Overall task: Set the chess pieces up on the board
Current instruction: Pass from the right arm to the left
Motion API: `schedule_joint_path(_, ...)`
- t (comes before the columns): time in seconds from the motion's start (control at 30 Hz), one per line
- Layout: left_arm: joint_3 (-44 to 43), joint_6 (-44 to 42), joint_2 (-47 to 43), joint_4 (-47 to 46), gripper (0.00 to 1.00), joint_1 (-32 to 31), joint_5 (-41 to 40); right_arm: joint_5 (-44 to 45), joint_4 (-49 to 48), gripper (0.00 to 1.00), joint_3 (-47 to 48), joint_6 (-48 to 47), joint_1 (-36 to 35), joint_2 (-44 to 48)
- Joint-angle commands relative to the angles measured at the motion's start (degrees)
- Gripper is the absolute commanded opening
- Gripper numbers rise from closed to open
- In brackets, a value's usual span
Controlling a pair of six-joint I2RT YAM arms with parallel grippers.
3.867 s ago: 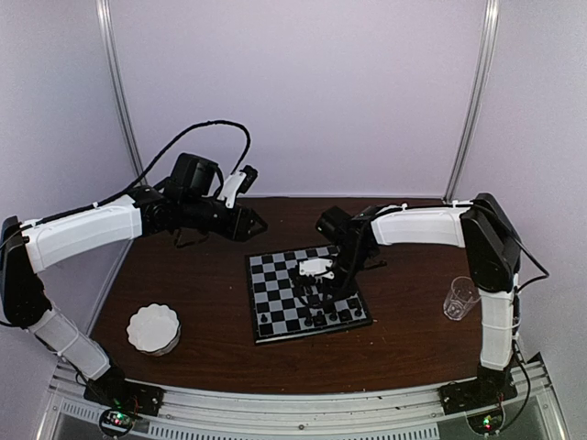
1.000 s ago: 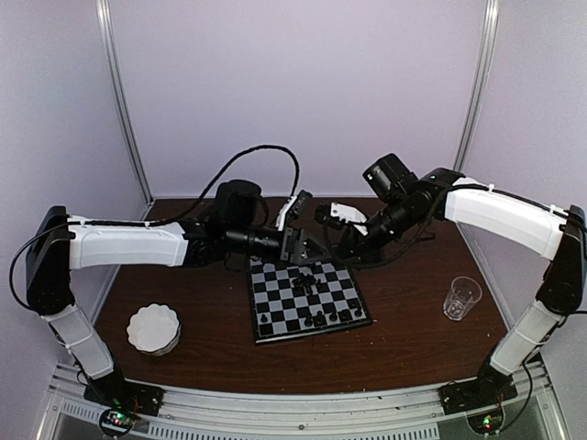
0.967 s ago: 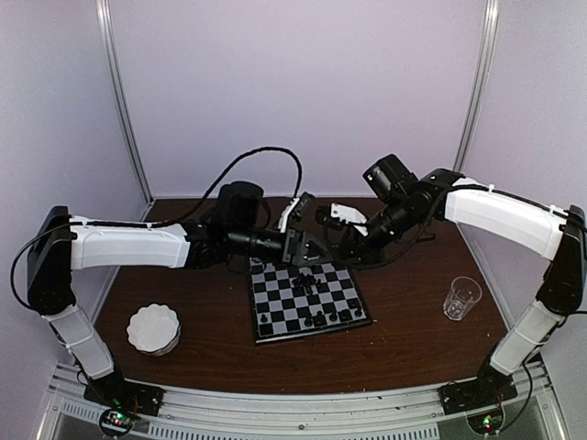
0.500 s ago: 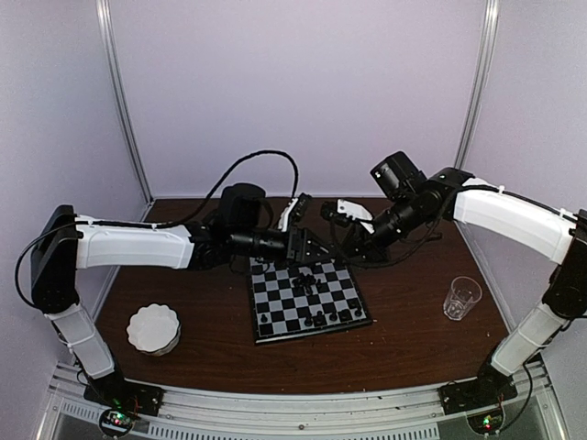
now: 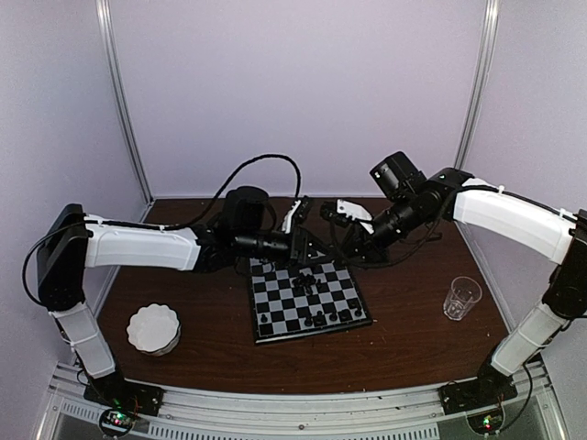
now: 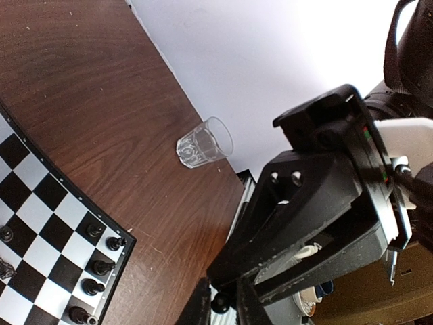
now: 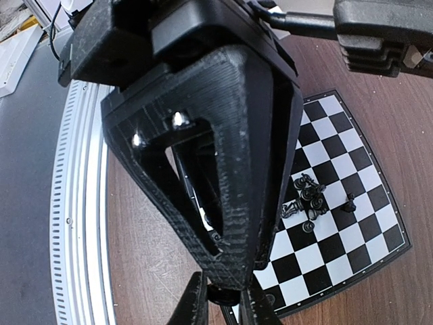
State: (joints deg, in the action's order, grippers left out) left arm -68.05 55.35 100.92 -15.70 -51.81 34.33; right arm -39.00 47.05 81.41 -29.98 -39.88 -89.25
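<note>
Above the far edge of the board (image 5: 275, 295) my two grippers meet tip to tip. The left gripper (image 5: 317, 249) is shut on a small black chess piece (image 6: 220, 302), whose round end shows between its fingers. The right gripper (image 5: 332, 244) is shut on the same piece (image 7: 222, 296) from the other side. A loose cluster of chess pieces (image 5: 306, 284) lies in the middle of the board, and a row of them (image 5: 323, 318) stands along its near edge. In the right wrist view the cluster (image 7: 308, 200) lies on the board (image 7: 352, 162) beyond the left gripper's black body.
A clear glass (image 5: 460, 297) stands on the table at the right, also in the left wrist view as the glass (image 6: 204, 142). A round white scalloped dish (image 5: 153, 328) sits near the front left. Both arms reach in over the back half of the brown table.
The left gripper's jaws have closed from wide to narrow around the piece that the right gripper holds. The left arm pushed slightly forward; the right arm shifted a little to the right, then stayed still.
</note>
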Motion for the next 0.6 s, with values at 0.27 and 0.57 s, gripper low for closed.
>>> schedule_joint_path(0.27, -3.65, -9.49, 0.7, 7.75, 0.07, 0.23, -2.98, -5.96, 3.16, 0.33, -2.81, 0.51, 7.18, 4.22)
schedule_joint_path(0.57, -19.22, -35.59, 7.6, 39.32, 0.07, -4.54, -19.41, -6.32, -6.6, 0.4, -19.8, 3.37, 20.99, 14.92)
